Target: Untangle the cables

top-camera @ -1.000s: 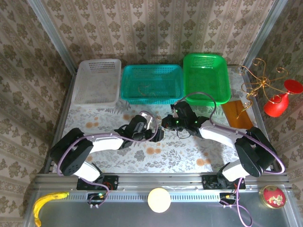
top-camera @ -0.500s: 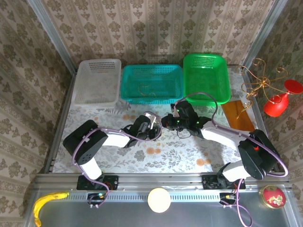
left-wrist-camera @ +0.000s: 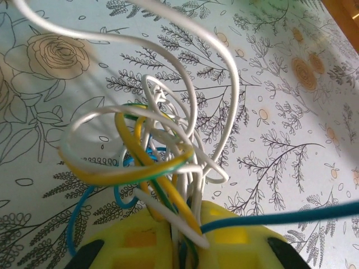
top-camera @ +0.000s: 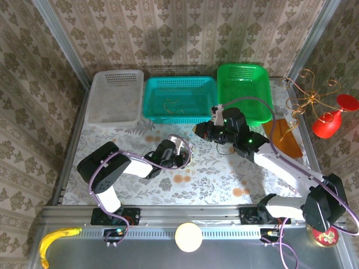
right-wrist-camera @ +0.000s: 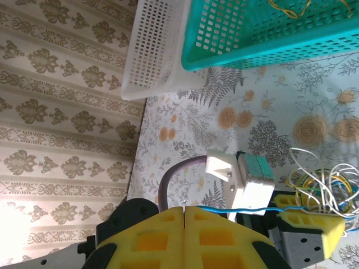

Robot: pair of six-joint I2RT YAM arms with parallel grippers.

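down on the near metal ledge, far left, lies a banana (top-camera: 56, 238). at the far left of the flowered table (top-camera: 224, 185) sits a white basket (top-camera: 115, 101). just right of it is a teal basket (top-camera: 202, 98) with a bit of gold wire (top-camera: 171, 104) in it.

nearer than that, about mid-table, the left claw (top-camera: 184, 152) is low on the cloth. its yellow fingers (left-wrist-camera: 140, 241) are pinched in on the cables (left-wrist-camera: 157, 162), a knot of white, yellow and blue loops bunching up out of the grip just above the cloth. one blue strand (left-wrist-camera: 291, 216) runs straight out to the right claw (top-camera: 199, 130), just beyond and right of the left one. its pads (right-wrist-camera: 146, 241) are squeezed together with that strand nipped in the seam.

seen from the right wrist, the left arm's white block (right-wrist-camera: 241, 182) sits beside the clump, and a yellow finger covers the clump's lower part.

a cream disc (top-camera: 188, 237) lies on the near ledge. farther right come a green basket (top-camera: 247, 89), an orange board (top-camera: 283, 140), a curly gold wire stand (top-camera: 305, 98), a red ornament (top-camera: 331, 120) and, near right, a red tin (top-camera: 322, 232).
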